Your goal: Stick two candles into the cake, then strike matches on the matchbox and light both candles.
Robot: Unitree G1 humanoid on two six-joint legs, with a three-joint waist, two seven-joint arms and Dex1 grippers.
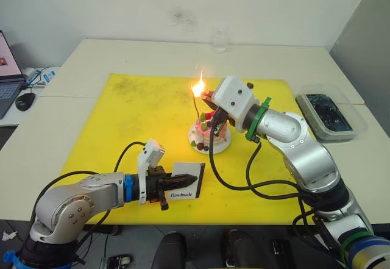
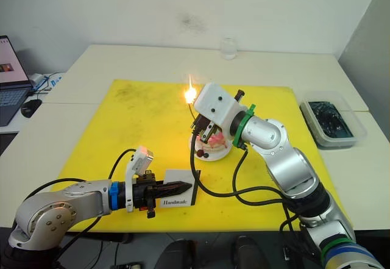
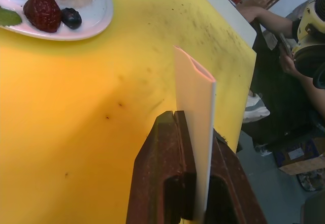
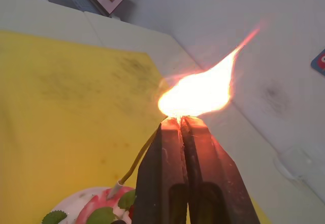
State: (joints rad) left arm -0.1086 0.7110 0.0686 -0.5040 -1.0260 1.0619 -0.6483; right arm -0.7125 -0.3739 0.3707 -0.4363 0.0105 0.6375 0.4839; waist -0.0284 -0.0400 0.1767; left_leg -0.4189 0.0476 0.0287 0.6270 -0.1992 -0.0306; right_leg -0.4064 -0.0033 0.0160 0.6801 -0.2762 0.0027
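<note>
Right wrist view, jaws closed on burning match, beside candle

The cake sits on the mat at the middle of my bench. The matchbox is nearer me and to its left. A glass stands behind the mat, a tray to its right, and a laptop far left.

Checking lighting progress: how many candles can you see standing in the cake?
1 for certain: a candle rises from the cake up to the flame at the right claw tip. A second may be hidden behind that claw.
</note>
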